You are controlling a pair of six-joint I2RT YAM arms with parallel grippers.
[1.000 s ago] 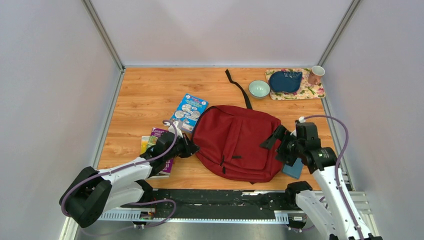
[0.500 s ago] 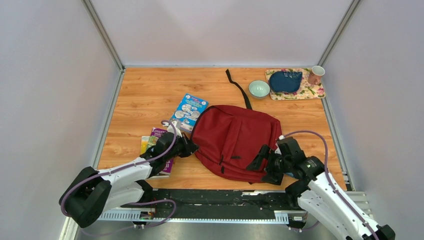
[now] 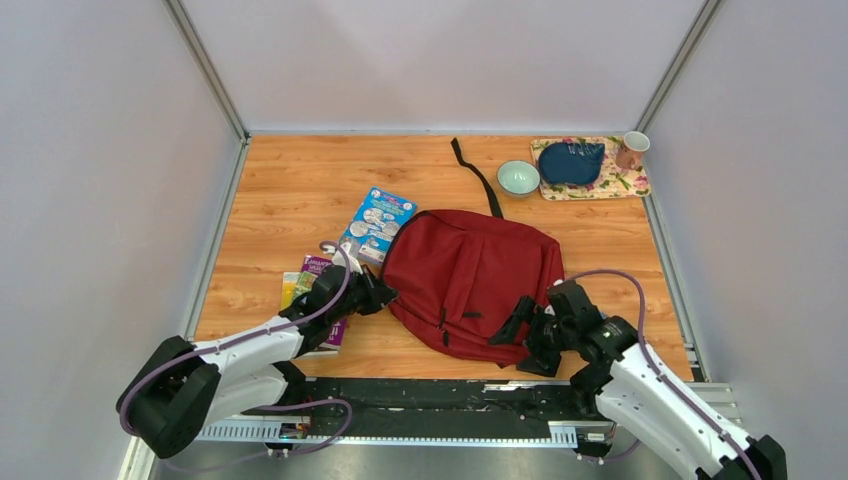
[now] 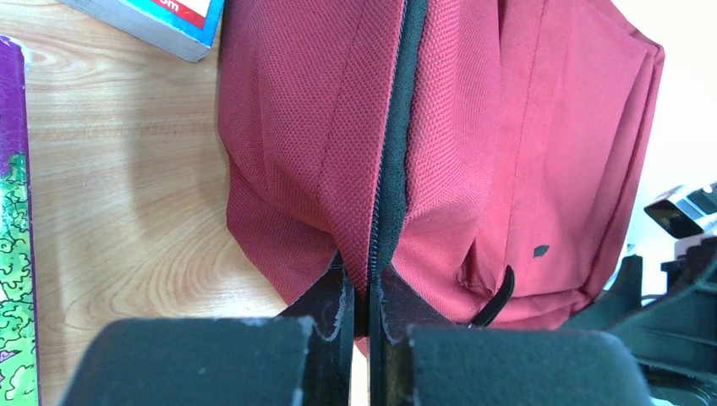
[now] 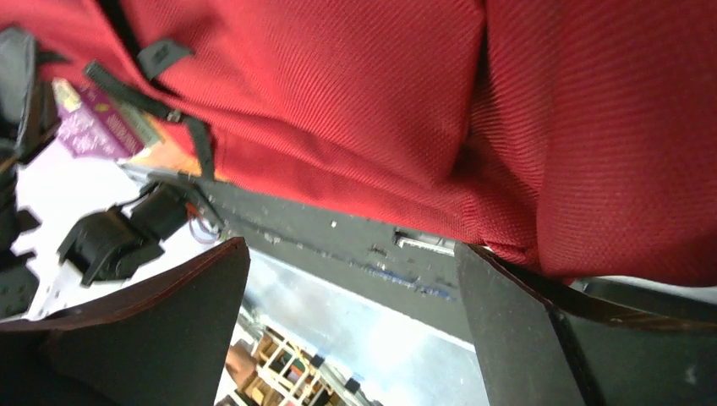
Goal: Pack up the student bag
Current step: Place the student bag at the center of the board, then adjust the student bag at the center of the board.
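- student bag (image 3: 470, 285) lies flat mid-table, still zipped
- left gripper (image 3: 380, 297) stays pinched tight on its left zipper seam
- right gripper (image 3: 525, 342) swung from bag's right side to its near corner, jaws wide, holding nothing; probably bracing for unzip

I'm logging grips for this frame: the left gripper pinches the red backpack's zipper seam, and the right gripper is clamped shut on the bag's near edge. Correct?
Not quite: the right gripper is wide open at the red backpack's near edge, gripping nothing, as the right wrist view shows. The left gripper does pinch the zipper seam.
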